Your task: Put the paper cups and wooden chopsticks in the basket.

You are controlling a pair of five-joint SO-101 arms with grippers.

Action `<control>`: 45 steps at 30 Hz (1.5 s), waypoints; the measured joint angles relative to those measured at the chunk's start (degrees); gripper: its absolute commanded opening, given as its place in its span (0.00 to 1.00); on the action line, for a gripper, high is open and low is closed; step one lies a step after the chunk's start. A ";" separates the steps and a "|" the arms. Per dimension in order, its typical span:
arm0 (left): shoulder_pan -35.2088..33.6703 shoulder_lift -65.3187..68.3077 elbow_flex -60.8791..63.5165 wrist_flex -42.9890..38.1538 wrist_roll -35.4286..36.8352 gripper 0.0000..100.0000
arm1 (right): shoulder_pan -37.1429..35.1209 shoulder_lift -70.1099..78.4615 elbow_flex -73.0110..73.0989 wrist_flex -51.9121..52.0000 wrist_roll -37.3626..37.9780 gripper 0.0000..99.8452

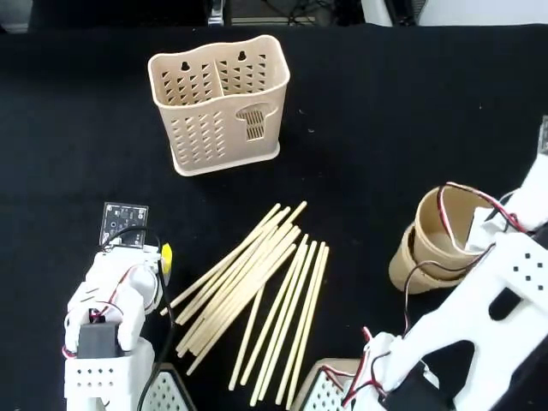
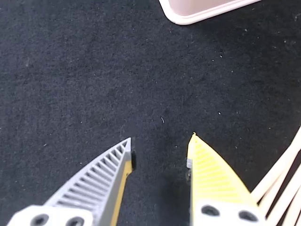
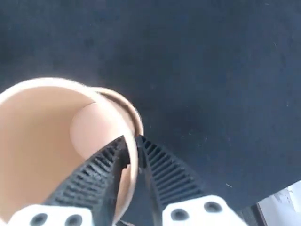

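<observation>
A beige perforated basket stands upright at the back of the black table; its base edge lies beyond my left gripper. Several wooden chopsticks lie fanned out in the middle front, and their ends lie beside my left gripper. My left gripper hangs open over bare cloth at the front left. Two nested paper cups lie tilted at the right. My right gripper is shut on the rim of the inner paper cup, one finger inside and one outside.
A small dark printed circuit board is mounted on the left arm. White arm bases stand along the front edge. Open black cloth stretches between the basket and the cups.
</observation>
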 measured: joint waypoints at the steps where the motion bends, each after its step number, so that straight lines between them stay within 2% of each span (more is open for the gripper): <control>1: 0.00 0.00 0.00 0.00 0.00 0.20 | 0.09 0.00 1.41 -1.05 0.18 0.01; 6: 0.00 0.00 0.00 0.00 0.00 0.20 | 0.09 0.09 4.92 -3.78 0.26 0.02; 14: 0.00 0.00 0.00 0.00 0.00 0.20 | 0.09 -1.32 4.92 -4.04 0.26 0.23; 23: 0.00 0.00 0.00 0.00 0.00 0.20 | -6.24 -10.46 5.36 -1.76 0.26 0.23; 27: 0.00 0.00 0.00 0.00 0.00 0.20 | -6.68 -10.46 9.67 -5.98 0.26 0.17; 35: 0.00 0.00 0.00 0.00 0.00 0.20 | -6.68 -10.46 17.14 -12.66 5.89 0.16; 38: 0.00 0.00 0.00 0.00 0.00 0.20 | -6.68 -10.46 18.37 -14.33 6.86 0.17; 42: 0.00 0.00 0.00 0.00 0.00 0.20 | -6.68 -10.46 19.43 -15.12 7.21 0.24; 45: 0.00 0.00 0.00 0.00 0.00 0.20 | -6.68 -10.46 19.52 -15.12 7.21 0.23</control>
